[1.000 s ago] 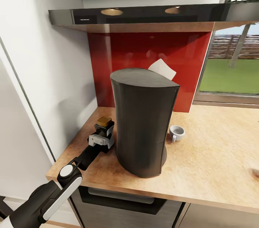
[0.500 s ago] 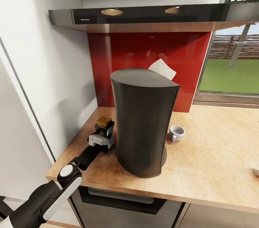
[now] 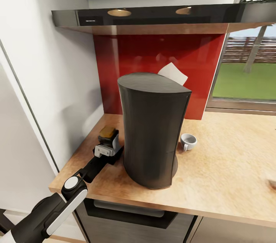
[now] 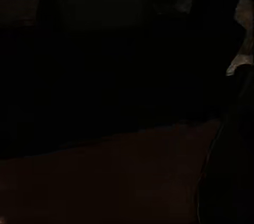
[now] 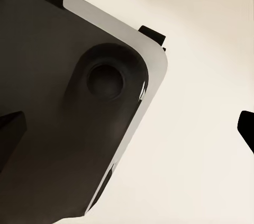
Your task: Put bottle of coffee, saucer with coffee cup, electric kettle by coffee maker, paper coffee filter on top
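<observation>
Lowered and shifted slightly left since a second ago, the bottle of coffee (image 3: 108,134) stands on the bench (image 3: 214,166) left of the coffee maker (image 3: 152,128), the left tool (image 3: 107,147) clamped on its body. Small, rigid and likely slick, it handles best by that mid-body grip.

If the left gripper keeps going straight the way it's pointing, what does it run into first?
The bottle of coffee: the left gripper sits right at it on the kitchen countertop, beside the coffee maker. Beyond it, probably the red backsplash; depth is unclear.
</observation>
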